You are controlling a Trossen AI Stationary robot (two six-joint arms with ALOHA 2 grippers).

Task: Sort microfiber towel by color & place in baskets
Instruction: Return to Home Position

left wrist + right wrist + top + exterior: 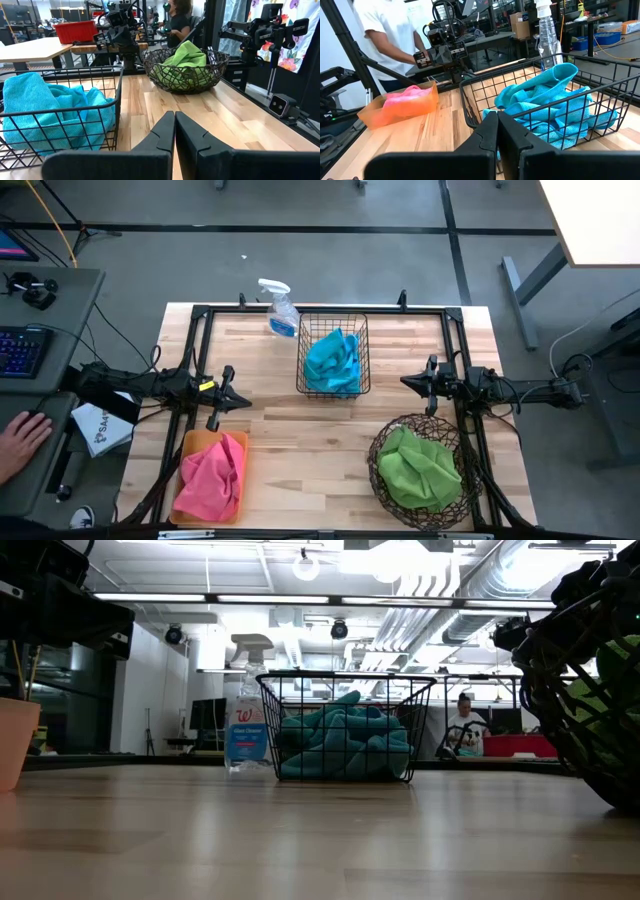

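Observation:
Teal towels fill the black wire basket at the table's far middle. Green towels lie piled in the round woven basket near the right front. Pink towels lie in the orange tray at the left front. My left gripper hovers shut above the table by the tray's far end and touches nothing. My right gripper is shut too, between the wire basket and the woven basket, clear of both.
A clear spray bottle with a white trigger stands at the far edge, left of the wire basket. Bare wood lies in the table's middle. A person's hand rests on a desk left of the table.

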